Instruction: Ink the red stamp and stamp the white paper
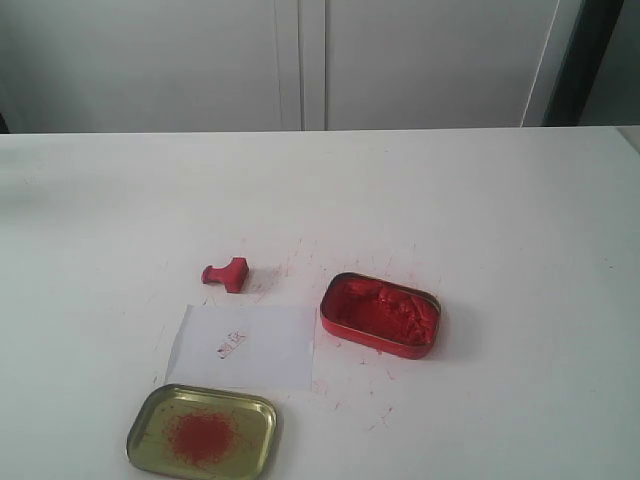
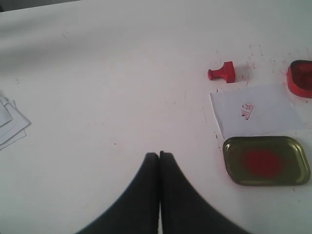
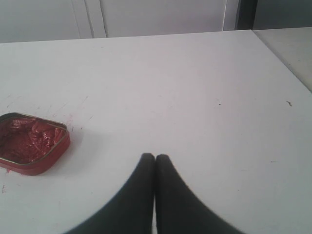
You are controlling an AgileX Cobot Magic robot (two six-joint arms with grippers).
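Observation:
The red stamp (image 1: 227,273) (image 2: 222,72) lies on its side on the table, just beyond the white paper (image 1: 243,346) (image 2: 258,108). The paper carries a small red print near its middle. Neither gripper shows in the exterior view. In the left wrist view my left gripper (image 2: 159,155) is shut and empty, above bare table well away from the stamp and paper. My right gripper (image 3: 155,157) is likewise shut with nothing in it, over bare table to the side of the red ink tin (image 3: 30,144).
The red tin of ink paste (image 1: 380,314) sits right of the paper. A gold lid (image 1: 203,432) (image 2: 265,160) with red residue lies at the paper's near edge. Spare white sheets (image 2: 9,122) lie farther left. Red smears dot the table near the stamp.

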